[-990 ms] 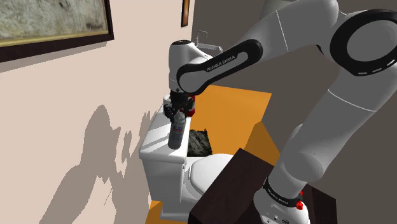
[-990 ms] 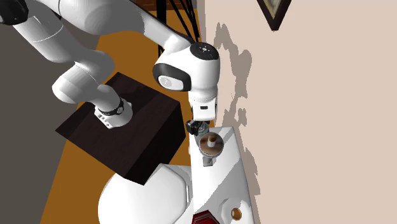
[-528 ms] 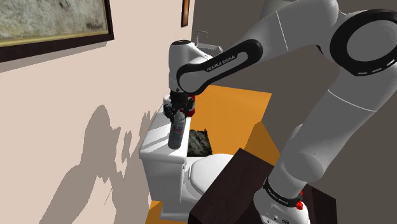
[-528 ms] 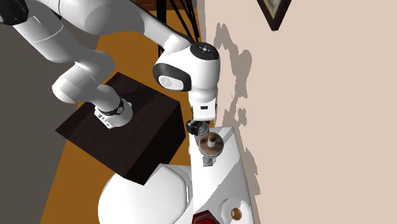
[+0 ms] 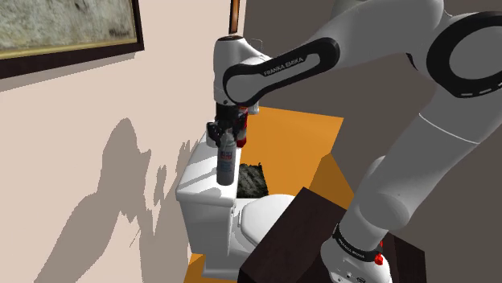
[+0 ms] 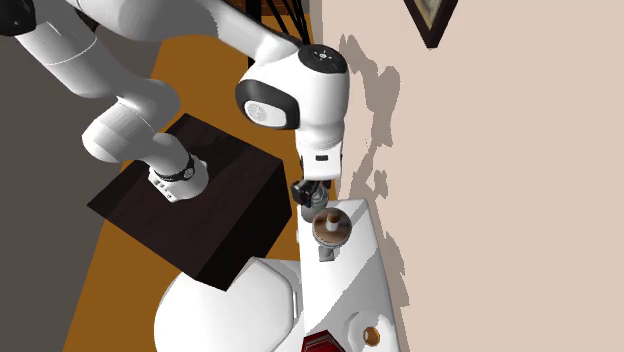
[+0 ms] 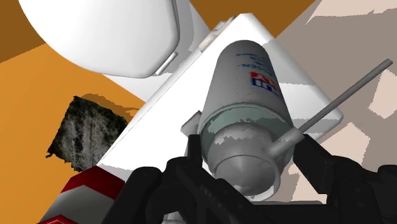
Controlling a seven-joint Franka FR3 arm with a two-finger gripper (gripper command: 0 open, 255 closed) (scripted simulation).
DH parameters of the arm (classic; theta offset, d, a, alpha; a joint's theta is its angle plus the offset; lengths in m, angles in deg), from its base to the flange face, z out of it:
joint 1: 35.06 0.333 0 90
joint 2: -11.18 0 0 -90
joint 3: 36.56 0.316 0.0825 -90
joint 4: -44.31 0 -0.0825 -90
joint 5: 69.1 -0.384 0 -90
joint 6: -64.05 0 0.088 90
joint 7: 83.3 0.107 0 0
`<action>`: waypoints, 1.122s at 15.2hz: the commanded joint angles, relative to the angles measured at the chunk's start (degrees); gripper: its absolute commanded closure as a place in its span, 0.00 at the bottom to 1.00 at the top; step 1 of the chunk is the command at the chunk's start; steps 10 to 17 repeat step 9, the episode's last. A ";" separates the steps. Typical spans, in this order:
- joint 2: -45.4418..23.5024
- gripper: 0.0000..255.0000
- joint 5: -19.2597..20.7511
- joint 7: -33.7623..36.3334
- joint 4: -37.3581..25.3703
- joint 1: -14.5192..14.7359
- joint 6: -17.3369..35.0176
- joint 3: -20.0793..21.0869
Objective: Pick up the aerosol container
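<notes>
1. The pincer (image 5: 226, 133) is clamped on the top end of the can (image 5: 227, 163), so that the can hangs upright below it.
2. The can is held over one end of the tank (image 5: 195, 178) lid. Whether its base is clear of the lid cannot be told.
3. A straight upward lift is judged to remain.

Aerosol can (image 7: 245, 108): silver-grey cylinder, domed top, blue-and-red label on its side, and a thin grey straw (image 7: 343, 93) sticking out sideways from the nozzle. I read it as upright, hanging straight below the gripper (image 5: 227, 138). Its nozzle end is clasped between the fingers, with the body pointing away from them.
</notes>
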 commanded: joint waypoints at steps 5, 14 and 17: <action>1.61 1.00 -0.62 -0.89 -3.00 0.07 -4.50 -0.15; 2.06 1.00 -0.80 -1.17 -4.23 0.09 -6.15 -0.20; 2.06 1.00 -0.80 -1.17 -4.23 0.09 -6.15 -0.20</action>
